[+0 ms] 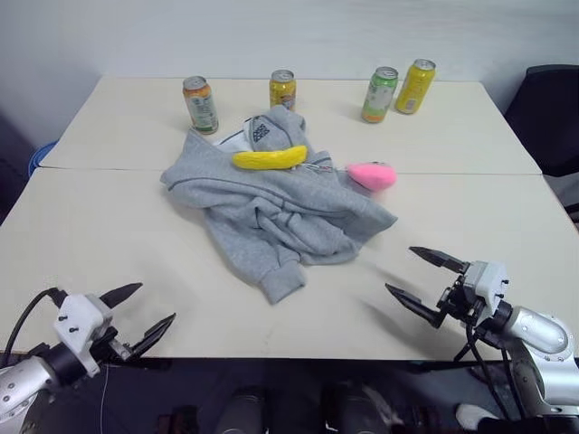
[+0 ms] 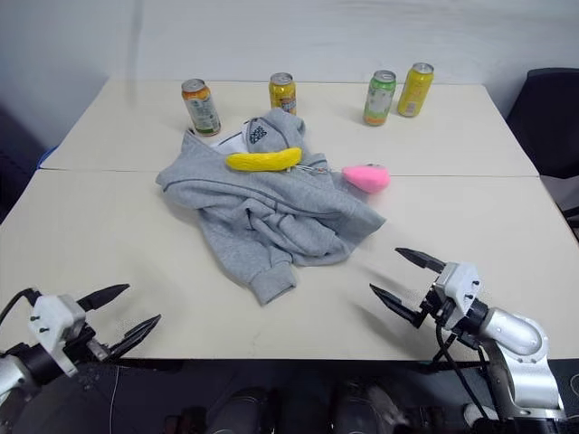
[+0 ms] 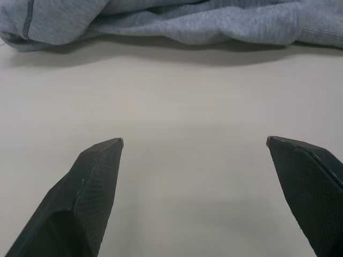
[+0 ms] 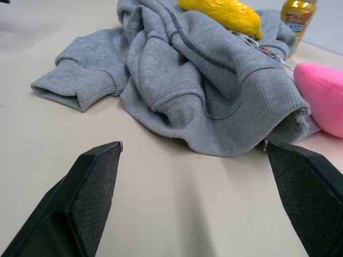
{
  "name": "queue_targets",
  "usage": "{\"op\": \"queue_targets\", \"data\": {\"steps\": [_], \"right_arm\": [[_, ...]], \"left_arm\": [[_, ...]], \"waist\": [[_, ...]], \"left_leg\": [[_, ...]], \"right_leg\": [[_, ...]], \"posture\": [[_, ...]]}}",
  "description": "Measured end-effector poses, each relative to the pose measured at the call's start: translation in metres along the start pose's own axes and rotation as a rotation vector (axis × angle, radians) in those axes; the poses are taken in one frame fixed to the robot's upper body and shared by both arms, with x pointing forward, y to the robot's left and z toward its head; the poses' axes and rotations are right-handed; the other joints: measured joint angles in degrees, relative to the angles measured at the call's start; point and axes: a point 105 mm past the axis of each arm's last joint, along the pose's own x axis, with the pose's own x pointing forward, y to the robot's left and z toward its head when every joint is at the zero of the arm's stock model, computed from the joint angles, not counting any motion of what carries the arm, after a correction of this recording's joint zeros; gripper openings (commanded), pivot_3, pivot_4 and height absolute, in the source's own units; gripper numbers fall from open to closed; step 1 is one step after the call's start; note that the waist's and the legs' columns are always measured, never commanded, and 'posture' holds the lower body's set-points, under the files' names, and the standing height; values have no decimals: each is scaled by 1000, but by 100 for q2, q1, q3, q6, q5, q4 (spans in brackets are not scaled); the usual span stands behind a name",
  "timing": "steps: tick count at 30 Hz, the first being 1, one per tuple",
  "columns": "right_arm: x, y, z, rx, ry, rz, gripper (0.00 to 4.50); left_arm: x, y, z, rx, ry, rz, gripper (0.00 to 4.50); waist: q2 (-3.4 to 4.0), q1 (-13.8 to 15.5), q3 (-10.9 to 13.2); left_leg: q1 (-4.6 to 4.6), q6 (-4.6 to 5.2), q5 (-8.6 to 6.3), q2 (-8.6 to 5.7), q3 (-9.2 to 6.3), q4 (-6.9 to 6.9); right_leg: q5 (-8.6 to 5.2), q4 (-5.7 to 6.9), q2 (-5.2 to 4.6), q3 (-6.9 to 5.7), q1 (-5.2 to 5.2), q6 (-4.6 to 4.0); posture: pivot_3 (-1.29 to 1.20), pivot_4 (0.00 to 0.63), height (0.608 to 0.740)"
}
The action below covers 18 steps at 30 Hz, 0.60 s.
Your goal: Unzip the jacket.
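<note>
The jacket (image 1: 276, 203) lies crumpled mid-table, a sleeve cuff trailing toward you, collar and logo at the far end. A banana (image 1: 269, 158) rests on top near the collar; a pink toy (image 1: 372, 174) touches the right edge. Four cans (image 1: 200, 104) stand along the far side of the table (image 1: 109, 235). Both grippers hover at the near edge, well apart from the cloth: left gripper (image 1: 145, 315) with jaws spread wide and empty, right gripper (image 1: 425, 280) likewise spread and empty. Your main risk is the zipper: it is buried in folds and its pull cannot be made out, so a blind pinch will likely catch fleece or drawstring only. Dragging the cloth may roll the banana off or shove the toy and cans. Without one gripper anchoring the collar, the whole jacket will likely slide rather than unzip.
</note>
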Motion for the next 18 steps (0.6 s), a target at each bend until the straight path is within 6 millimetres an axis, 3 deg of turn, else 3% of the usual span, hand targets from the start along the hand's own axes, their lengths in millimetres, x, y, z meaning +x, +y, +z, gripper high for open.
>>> {"op": "queue_targets", "data": {"steps": [6, 10, 18], "right_arm": [[2, -4, 2, -9, -1, -21, 4444], [6, -7, 3, -9, -4, -42, 4444], [14, 1, 2, -21, -16, 13, 4444]], "left_arm": [[1, -1, -4, -89, -39, 60, 4500], [2, 3, 7, -164, -113, 52, 4500], [13, 19, 32, -94, -196, 99, 4500]], "waist": [[0, 27, 1], [0, 33, 1], [0, 33, 1]], "left_leg": [[0, 1, -1, 0, 0, 0], [0, 0, -1, 0, 0, 0], [0, 1, 1, -1, 4, 3]], "right_leg": [[0, 1, -1, 1, -1, 0], [0, 2, -1, 1, -1, 0], [0, 8, 6, -2, 1, 0]], "posture": [[0, 150, 740], [0, 150, 740], [0, 150, 740]]}}
